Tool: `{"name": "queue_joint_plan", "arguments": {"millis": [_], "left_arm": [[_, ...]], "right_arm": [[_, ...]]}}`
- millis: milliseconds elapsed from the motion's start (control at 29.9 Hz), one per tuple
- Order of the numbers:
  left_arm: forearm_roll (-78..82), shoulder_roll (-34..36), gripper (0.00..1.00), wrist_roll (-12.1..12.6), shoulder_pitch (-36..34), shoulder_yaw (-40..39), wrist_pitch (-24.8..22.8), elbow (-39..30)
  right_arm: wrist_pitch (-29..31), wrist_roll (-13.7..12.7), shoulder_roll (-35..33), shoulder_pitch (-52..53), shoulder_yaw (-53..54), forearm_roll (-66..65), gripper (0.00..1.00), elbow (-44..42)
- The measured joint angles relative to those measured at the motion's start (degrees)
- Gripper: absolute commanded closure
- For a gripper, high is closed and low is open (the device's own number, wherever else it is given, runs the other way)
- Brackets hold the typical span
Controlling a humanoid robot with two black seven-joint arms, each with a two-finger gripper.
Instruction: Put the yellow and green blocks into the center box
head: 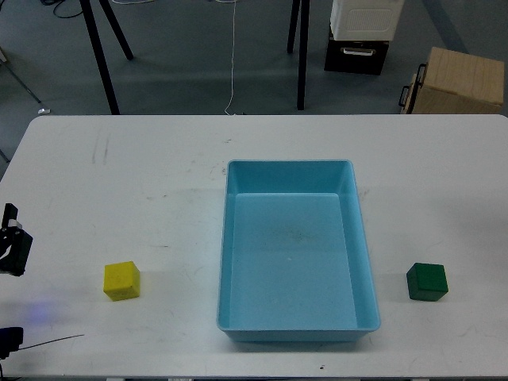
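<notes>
Head view of our workspace. A white table (pixel 159 167) fills most of the field, its surface marked with faint scuffs. At its middle stands the center box (pixel 234 262), a shallow light-blue tray with sloped walls and rounded corners, its long axis running away from us; its interior holds nothing.

The yellow block (pixel 121 280) rests on the table to the left of the tray, well apart from its wall and near the front edge of the table. The green block (pixel 427 282) rests on the table to the right of the tray, near its right wall but not touching it, at about the same depth as the yellow one. Both cubes sit flat on the tabletop, outside the tray.

At the far left edge, a small dark part of our left gripper (pixel 11 248) enters the field, well apart from the yellow block. Too little of it shows to separate its two fingers, so we cannot tell whether they are spread or closed; nothing is seen held in it. Our right gripper does not appear.

Beyond the table, on the grey floor, we see black stand legs (pixel 101 55), a white-and-black crate (pixel 361 36) and a tan wooden cabinet (pixel 460 79).
</notes>
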Motion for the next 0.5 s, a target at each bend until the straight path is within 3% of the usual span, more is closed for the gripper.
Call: {"name": "queue_joint_plan", "arguments": {"millis": [201, 335, 502], "left_arm": [[0.17, 0.00, 0.00, 0.10, -0.95, 0.36, 0.00, 0.98], [0.24, -0.05, 0.00, 0.11, -1.38, 0.39, 0.00, 1.26], [0.25, -0.08, 0.00, 0.09, -1.96, 2.01, 0.00, 2.02]], "right_arm": [[1.30, -9.67, -2.92, 20.55, -23.25, -13.14, 0.00, 1.82], [5.74, -13.78, -2.86, 28.80, -36.04, -23.20, 0.00, 3.85], [11.94, -18.31, -0.76, 31.94, -44.60, -34.07, 0.00, 5.32]]}}
